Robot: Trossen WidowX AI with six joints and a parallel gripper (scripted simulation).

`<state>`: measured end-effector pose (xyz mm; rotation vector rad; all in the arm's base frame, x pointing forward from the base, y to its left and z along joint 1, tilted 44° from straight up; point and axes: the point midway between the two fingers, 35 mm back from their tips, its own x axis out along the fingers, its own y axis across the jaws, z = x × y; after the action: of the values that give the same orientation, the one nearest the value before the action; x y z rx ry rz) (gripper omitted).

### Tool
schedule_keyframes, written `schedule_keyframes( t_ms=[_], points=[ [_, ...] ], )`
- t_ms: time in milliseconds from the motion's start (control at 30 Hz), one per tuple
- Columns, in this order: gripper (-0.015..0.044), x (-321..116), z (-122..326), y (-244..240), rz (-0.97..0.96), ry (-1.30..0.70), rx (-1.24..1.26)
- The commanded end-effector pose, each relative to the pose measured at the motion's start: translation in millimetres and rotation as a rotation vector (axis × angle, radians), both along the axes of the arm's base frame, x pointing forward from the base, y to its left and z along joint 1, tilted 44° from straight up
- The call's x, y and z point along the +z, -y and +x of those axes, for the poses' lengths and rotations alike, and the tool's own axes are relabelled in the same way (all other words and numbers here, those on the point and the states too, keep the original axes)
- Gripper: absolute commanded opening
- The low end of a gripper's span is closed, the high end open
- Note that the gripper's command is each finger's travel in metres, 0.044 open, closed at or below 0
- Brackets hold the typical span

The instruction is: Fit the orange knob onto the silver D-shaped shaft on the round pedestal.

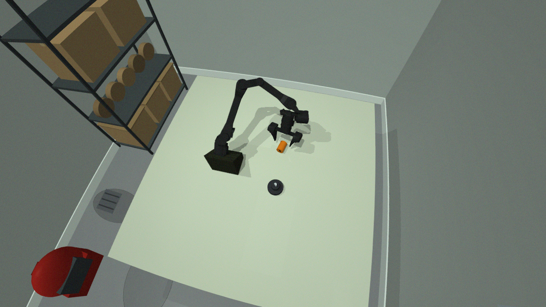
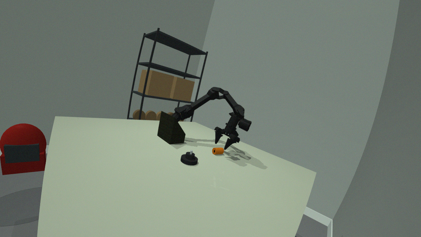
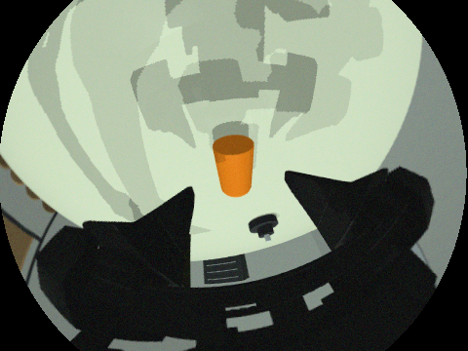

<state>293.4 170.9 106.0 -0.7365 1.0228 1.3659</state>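
Observation:
The orange knob (image 1: 281, 146) (image 2: 218, 151) (image 3: 236, 168) lies on its side on the table. The dark hole in its end faces the pedestal's side in the top and exterior views; the wrist view shows its plain other end. My gripper (image 1: 283, 142) (image 2: 220, 146) (image 3: 241, 182) is open wide and empty, tilted, with its fingertips above and a little behind the knob, not touching it. The round black pedestal (image 1: 270, 189) (image 2: 188, 160) (image 3: 256, 224) stands upright nearer the table's middle, with its silver shaft (image 1: 275, 184) (image 2: 191, 152) (image 3: 267, 238) pointing up. The shaft's flat side is too small to make out.
The arm's dark base block (image 1: 225, 163) (image 2: 171, 131) stands on the pale table (image 1: 213, 229) (image 2: 117, 191), left of the knob. A shelf rack with boxes (image 1: 85, 45) (image 2: 160, 84) and a red object (image 1: 53, 273) (image 2: 23, 134) are beyond the table's edges.

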Motion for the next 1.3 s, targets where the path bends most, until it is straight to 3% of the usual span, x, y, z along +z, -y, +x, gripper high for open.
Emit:
schedule_keyframes(
  t_ms=[0, 667, 933, 1267],
  points=[
    [0.044, -7, -1, -5, -0.005, -0.005, -0.002],
    [0.044, -28, -3, -26, -0.003, -0.006, -0.002],
    [0.024, -28, -3, -26, -0.003, -0.006, -0.002],
    [0.024, -28, -3, -26, -0.003, -0.006, -0.002]
  ],
)
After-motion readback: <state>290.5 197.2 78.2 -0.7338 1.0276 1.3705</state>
